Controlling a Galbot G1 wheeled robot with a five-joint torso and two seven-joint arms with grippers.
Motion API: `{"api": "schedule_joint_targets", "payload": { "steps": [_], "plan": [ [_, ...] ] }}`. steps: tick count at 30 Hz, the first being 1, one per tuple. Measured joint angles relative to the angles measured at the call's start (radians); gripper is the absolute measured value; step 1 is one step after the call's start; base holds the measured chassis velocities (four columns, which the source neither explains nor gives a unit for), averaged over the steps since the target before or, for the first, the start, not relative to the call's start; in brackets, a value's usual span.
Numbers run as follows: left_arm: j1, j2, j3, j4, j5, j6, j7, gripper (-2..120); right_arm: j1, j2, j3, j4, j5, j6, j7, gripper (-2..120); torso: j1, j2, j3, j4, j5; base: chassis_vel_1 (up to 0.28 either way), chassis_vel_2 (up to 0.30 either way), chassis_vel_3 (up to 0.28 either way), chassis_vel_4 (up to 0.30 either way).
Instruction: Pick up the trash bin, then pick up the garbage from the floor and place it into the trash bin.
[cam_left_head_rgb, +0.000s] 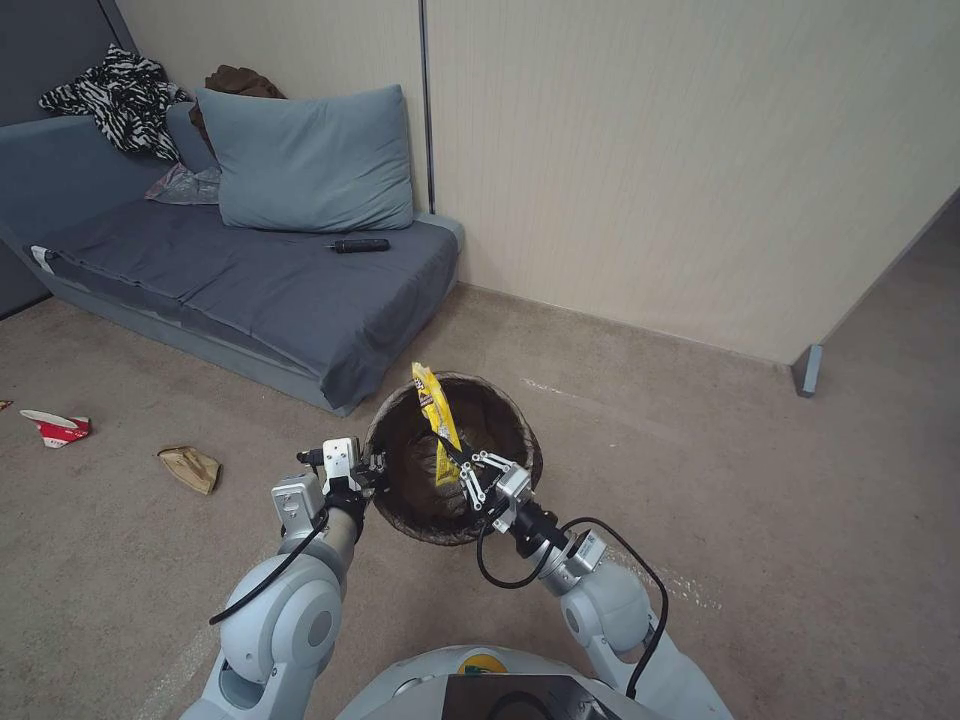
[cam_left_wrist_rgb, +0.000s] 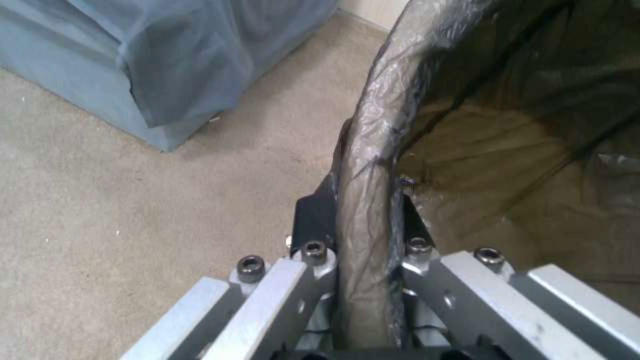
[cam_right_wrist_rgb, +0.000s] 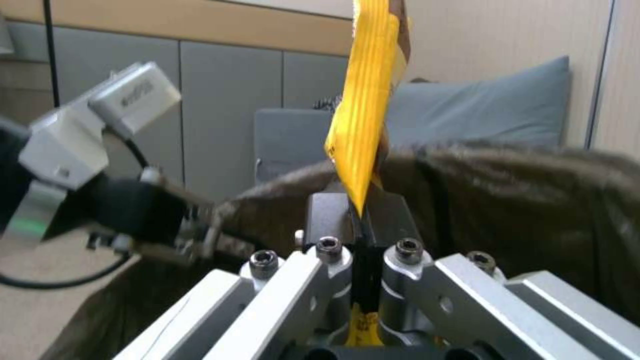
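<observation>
You've got the grey sofa (cam_left_head_rgb: 250, 280) along the wall up ahead, its blue pillow (cam_left_head_rgb: 305, 160) propped at the back, and carpet everywhere else. Down in front of you is the trash bin (cam_left_head_rgb: 452, 460), lifted off the floor with its brown bag liner (cam_left_wrist_rgb: 363, 200) folded over the rim. Your left gripper (cam_left_head_rgb: 372, 468) is clamped on that rim at the bin's left side (the left wrist view shows a pad either side of the liner). Your right gripper (cam_left_head_rgb: 466, 482) is at the near right edge, pinched tight on the middle of the yellow snack wrapper (cam_left_head_rgb: 436, 420).

Here's the relation that counts: the wrapper stands nearly upright, long axis running up and away from the right gripper, and its bottom half already sits inside the bin's mouth. Let go now and, by my read, it should drop straight into the liner.

More garbage waits off to your left on the floor: a tan paper bag (cam_left_head_rgb: 190, 467) nearer, a crushed red-and-white paper cup (cam_left_head_rgb: 58, 428) beyond it.
</observation>
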Motion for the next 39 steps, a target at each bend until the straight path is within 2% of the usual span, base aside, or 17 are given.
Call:
{"api": "schedule_joint_targets", "payload": {
  "steps": [3,5,7,8,10,11,14,15,17,19,20,21,26,27,29,34,39],
  "plan": [
    [-0.001,0.001,-0.004,-0.001,-0.004,0.001,-0.001,4,-0.003,0.001,0.0,-0.008,-0.009,0.001,0.0,-2,0.0,0.0,0.0,0.0,0.0,0.0,0.0,0.0,0.0],
    [-0.002,0.002,-0.005,-0.001,-0.007,0.001,-0.001,4,-0.004,0.001,0.0,-0.009,-0.011,0.001,-0.001,2,0.0,0.0,0.0,0.0,0.0,0.0,0.0,0.0,0.0],
    [-0.007,0.003,-0.009,-0.002,-0.017,0.003,-0.005,4,-0.007,0.0,0.003,-0.009,-0.014,0.001,-0.006,13,0.0,0.0,0.0,0.0,0.0,0.0,0.0,0.0,0.0],
    [-0.007,0.003,-0.009,-0.002,-0.017,0.003,-0.005,4,-0.007,0.0,0.003,-0.009,-0.014,0.001,-0.006,13,0.0,0.0,0.0,0.0,0.0,0.0,0.0,0.0,0.0],
    [-0.011,0.003,-0.01,-0.001,-0.02,0.005,-0.007,4,-0.01,0.0,0.006,-0.007,-0.017,0.001,-0.009,24,0.0,0.0,0.0,-0.0001,0.0,0.0,0.0,0.0,0.0],
    [-0.011,0.003,-0.01,-0.001,-0.02,0.005,-0.007,4,-0.01,0.0,0.006,-0.007,-0.017,0.001,-0.009,24,0.0,0.0,0.0,-0.0001,0.0,0.0,0.0,0.0,0.0],
    [-0.013,0.003,-0.009,0.001,-0.021,0.005,-0.007,4,-0.015,0.0,0.008,-0.005,-0.02,0.002,-0.01,39,0.0,0.0,0.0,0.0,0.0,0.0,0.0,0.0,0.0],
    [-0.013,0.003,-0.009,0.001,-0.021,0.005,-0.007,4,-0.015,0.0,0.008,-0.005,-0.02,0.002,-0.01,39,0.0,0.0,0.0,0.0,0.0,0.0,0.0,0.0,0.0],
    [-0.014,0.004,-0.009,0.001,-0.022,0.006,-0.008,4,-0.015,-0.001,0.009,-0.004,-0.021,0.003,-0.011,49,0.0,0.0,0.0,-0.0001,0.0,0.0,0.0,0.0,0.0],
    [-0.014,0.004,-0.009,0.001,-0.022,0.006,-0.008,4,-0.015,-0.001,0.01,-0.003,-0.021,0.003,-0.011,52,0.0,0.0,0.0,0.0,0.0,0.0,0.0,0.0,0.0],
    [-0.014,0.004,-0.01,0.001,-0.022,0.006,-0.008,4,-0.015,-0.001,0.012,-0.003,-0.021,0.003,-0.012,61,0.0,0.0,0.0,0.0,0.0,0.0,0.0,0.0,0.0],
    [-0.014,0.004,-0.01,0.001,-0.022,0.006,-0.008,4,-0.015,-0.001,0.012,-0.003,-0.021,0.003,-0.012,61,0.0,0.0,0.0,0.0,0.0,0.0,0.0,0.0,0.0],
    [-0.015,0.004,-0.01,0.001,-0.023,0.008,-0.009,4,-0.016,-0.001,0.013,-0.003,-0.021,0.006,-0.013,82,0.0,0.0,0.0,0.0,0.0,0.0,0.0,0.0,0.0],
    [-0.015,0.004,-0.01,0.001,-0.023,0.008,-0.009,4,-0.016,-0.001,0.013,-0.003,-0.021,0.006,-0.013,82,0.0,0.0,0.0,0.0,0.0,0.0,0.0,0.0,0.0],
    [-0.015,0.004,-0.011,0.001,-0.023,0.009,-0.009,4,-0.017,-0.002,0.013,0.002,-0.022,0.009,-0.013,93,0.0,0.0,0.0,0.0,0.0,0.0,0.0,0.0,0.0],
    [-0.016,0.006,-0.016,0.002,-0.022,0.009,-0.009,4,-0.026,-0.001,0.014,0.064,-0.022,0.01,0.024,100,0.0,0.0,0.0,0.0,0.0001,0.0,0.0,0.0,0.0],
    [-0.015,0.01,-0.021,0.005,-0.008,0.008,-0.003,4,-0.048,0.01,0.062,0.236,-0.047,-0.008,0.135,100,0.0,0.0,0.0,0.0,0.0,0.0,0.0,0.0,0.0]
  ]
}}
